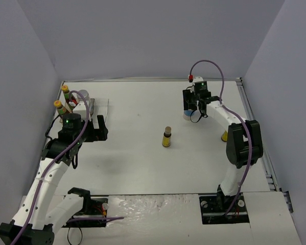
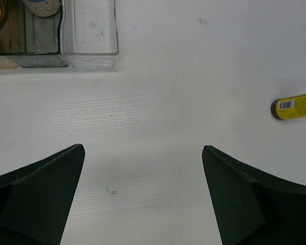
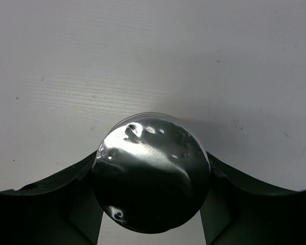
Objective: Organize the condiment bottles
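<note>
A squat white jar with a silver lid (image 3: 150, 178) and a blue band (image 1: 187, 115) stands at the back right. My right gripper (image 1: 193, 106) is shut on it, and both fingers (image 3: 81, 178) press its sides. A tiny yellow-labelled bottle (image 1: 166, 138) stands alone mid-table; the left wrist view shows it at the right edge (image 2: 296, 107). Two slim bottles with yellow caps (image 1: 65, 90) (image 1: 58, 105) stand at the clear rack (image 1: 96, 105) at the back left. A speckled lid (image 2: 40, 5) shows in one of the rack's compartments. My left gripper (image 2: 142, 153) hangs open over bare table beside the rack (image 2: 89, 51).
A small yellow object (image 1: 224, 136) shows by the right arm's elbow, partly hidden. The grey walls close in the table on three sides. A metal rail (image 1: 267, 163) runs along the right edge.
</note>
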Robot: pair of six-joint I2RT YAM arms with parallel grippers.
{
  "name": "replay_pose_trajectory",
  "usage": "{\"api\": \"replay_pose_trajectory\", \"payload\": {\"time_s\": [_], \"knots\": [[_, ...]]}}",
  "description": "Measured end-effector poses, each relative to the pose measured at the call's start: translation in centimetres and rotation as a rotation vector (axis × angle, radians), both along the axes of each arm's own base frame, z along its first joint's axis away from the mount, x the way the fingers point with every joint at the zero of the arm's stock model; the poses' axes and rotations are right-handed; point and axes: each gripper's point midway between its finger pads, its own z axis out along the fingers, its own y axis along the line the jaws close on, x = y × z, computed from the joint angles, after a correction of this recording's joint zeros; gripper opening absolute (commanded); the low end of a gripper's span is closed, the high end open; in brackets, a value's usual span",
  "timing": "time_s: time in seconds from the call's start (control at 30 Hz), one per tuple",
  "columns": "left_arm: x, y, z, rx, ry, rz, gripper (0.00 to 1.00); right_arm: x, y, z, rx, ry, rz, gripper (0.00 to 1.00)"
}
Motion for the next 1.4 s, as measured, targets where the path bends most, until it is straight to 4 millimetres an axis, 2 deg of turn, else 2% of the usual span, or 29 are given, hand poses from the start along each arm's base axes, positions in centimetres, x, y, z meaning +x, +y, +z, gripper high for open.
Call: {"api": "replay_pose_trajectory", "payload": {"time_s": [0.07,0.17,0.3,0.4,0.57,0.63,0.73,0.9,1.0,1.07,1.13,1.23,1.33,1.4], "knots": [[0.0,0.0,0.0,0.001,0.002,0.000,0.97,-0.1,0.9,0.1,-0.010,-0.002,0.037,0.28],[0.0,0.0,0.0,0.001,0.002,0.000,0.97,-0.7,3.9,0.6,-0.021,-0.010,0.125,0.26],[0.0,0.0,0.0,0.001,0.002,0.000,0.97,-2.3,10.6,2.0,-0.001,-0.043,0.296,0.26],[0.0,0.0,0.0,0.001,0.001,0.000,0.97,-4.2,16.0,3.5,0.017,-0.073,0.425,0.26],[0.0,0.1,0.0,0.005,-0.001,-0.002,0.97,-7.3,23.6,5.9,0.060,-0.126,0.606,0.27],[-0.1,0.1,0.1,0.007,-0.005,-0.004,0.97,-8.9,26.3,6.0,0.075,-0.131,0.673,0.28],[-0.2,0.1,0.4,0.009,-0.018,-0.007,0.97,-11.4,29.2,4.8,0.074,-0.107,0.751,0.29],[-0.4,0.2,1.0,0.007,-0.046,-0.010,0.97,-14.7,31.7,2.0,0.040,-0.050,0.840,0.34],[-0.5,0.1,1.0,0.004,-0.058,-0.014,0.97,-15.7,32.2,1.3,0.030,-0.035,0.869,0.43],[-0.6,0.0,0.7,0.001,-0.060,-0.021,0.97,-15.9,32.3,0.9,0.025,-0.030,0.876,0.55],[-0.6,-0.1,0.3,-0.002,-0.054,-0.029,0.97,-16.1,32.1,0.6,0.018,-0.025,0.880,0.71],[-0.6,-0.4,-0.4,-0.007,-0.047,-0.040,0.97,-16.1,32.0,0.3,0.009,-0.031,0.888,0.86],[-0.6,-0.6,-1.0,-0.014,-0.036,-0.054,0.97,-16.1,31.9,0.2,0.004,-0.037,0.892,0.97],[-0.5,-0.9,-1.2,-0.021,-0.032,-0.064,0.97,-16.1,31.7,0.3,0.002,-0.039,0.892,1.00]]}}
